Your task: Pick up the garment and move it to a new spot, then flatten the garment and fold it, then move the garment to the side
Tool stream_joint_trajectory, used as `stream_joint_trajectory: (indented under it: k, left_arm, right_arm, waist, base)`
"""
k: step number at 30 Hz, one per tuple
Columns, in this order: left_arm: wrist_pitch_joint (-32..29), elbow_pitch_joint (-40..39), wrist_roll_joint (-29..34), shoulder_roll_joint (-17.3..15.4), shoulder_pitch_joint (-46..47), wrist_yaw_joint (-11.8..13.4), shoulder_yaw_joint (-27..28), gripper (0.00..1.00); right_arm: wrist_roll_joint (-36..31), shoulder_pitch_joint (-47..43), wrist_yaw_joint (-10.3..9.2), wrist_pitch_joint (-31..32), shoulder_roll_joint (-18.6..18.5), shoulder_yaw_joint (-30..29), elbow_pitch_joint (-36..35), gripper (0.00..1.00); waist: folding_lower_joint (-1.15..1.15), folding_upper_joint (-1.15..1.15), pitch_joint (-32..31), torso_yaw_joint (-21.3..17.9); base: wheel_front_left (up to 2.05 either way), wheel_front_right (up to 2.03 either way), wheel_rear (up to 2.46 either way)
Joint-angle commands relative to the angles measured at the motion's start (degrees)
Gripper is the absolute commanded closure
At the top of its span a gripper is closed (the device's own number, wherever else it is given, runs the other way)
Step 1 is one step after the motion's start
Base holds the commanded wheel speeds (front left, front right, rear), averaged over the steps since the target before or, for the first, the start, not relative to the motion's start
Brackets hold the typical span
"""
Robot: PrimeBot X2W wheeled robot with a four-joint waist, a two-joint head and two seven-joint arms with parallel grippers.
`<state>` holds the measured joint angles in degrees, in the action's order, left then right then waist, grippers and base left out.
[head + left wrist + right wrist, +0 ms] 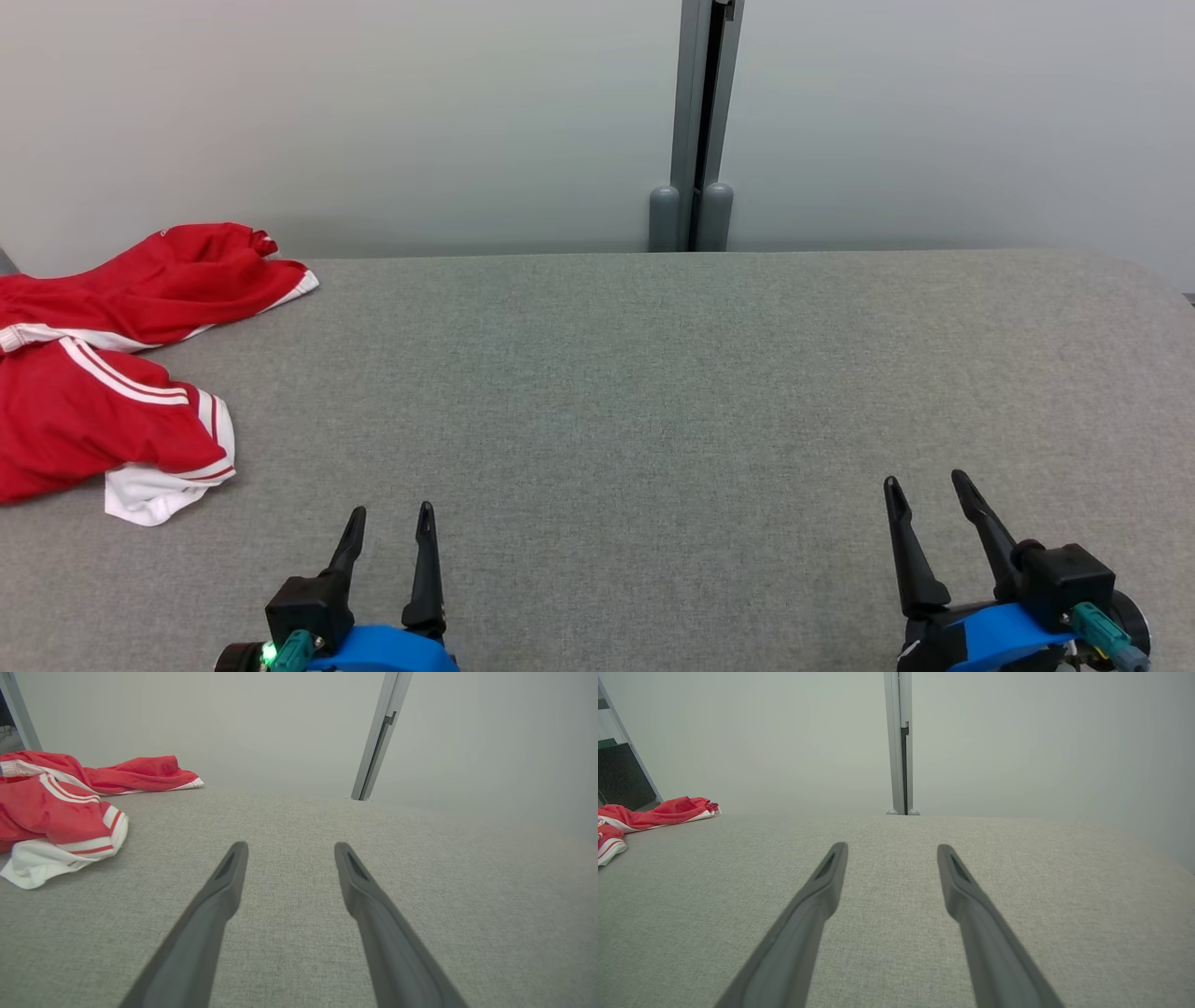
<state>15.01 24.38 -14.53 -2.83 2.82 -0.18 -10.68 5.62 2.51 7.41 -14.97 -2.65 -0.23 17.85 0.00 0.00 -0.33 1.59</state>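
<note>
Stretching wide before you, the grey fabric table (653,392) met a pale wall (373,112) at its far edge. Your red garment (103,411), trimmed with white stripes, lay crumpled in a heap at the table's far left, partly cut off by the head view's edge. One part reached toward the wall, and a white hem was turned out nearest you. A grey post (700,121) rose against the wall behind the table's middle. Your left gripper (392,510) hovered low over the table's near side, jaws released and empty, apart from the garment to its left. Your right gripper (924,478), likewise spread and holding nothing, sat at the lower right.
</note>
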Motion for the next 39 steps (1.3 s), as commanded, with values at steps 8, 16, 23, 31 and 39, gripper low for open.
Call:
stream_joint_trajectory:
  k: [8,16,23,31,39]
  left_arm:
    - [0.26,0.89,-0.25,-0.11,1.55,-0.13,-0.70,0.00]
    - [0.22,0.49,0.58,-0.13,2.40,-0.35,-1.25,0.00]
    - [0.21,-0.10,1.11,-0.33,3.05,-0.40,-0.75,0.00]
    - [0.21,-2.09,0.63,-0.40,2.00,0.46,1.50,0.00]
    - [0.21,-5.40,0.54,-0.32,-0.27,1.44,4.03,0.00]
  right_arm:
    - [0.07,0.44,0.15,-0.32,-0.39,-0.54,-0.01,0.00]
    - [0.52,-0.66,0.15,-0.28,-0.36,-1.37,-1.14,0.00]
    - [1.20,0.16,0.11,-0.29,-0.38,-0.53,-1.66,0.00]
    - [0.71,3.04,0.09,-0.28,-0.41,2.15,-1.29,0.00]
    - [0.39,6.17,0.09,-0.28,-0.38,5.09,0.42,0.00]
  waist:
    - [0.00,0.00,0.01,1.42]
    - [0.00,0.00,-0.18,9.44]
    - [0.00,0.00,0.23,21.20]
    - [0.00,0.00,2.38,28.61]
    - [0.00,0.00,3.61,29.25]
  base:
    - [0.00,0.00,0.00]
    - [0.00,0.00,0.00]
    - [0.00,0.00,0.00]
    - [0.00,0.00,0.00]
    - [0.00,0.00,0.00]
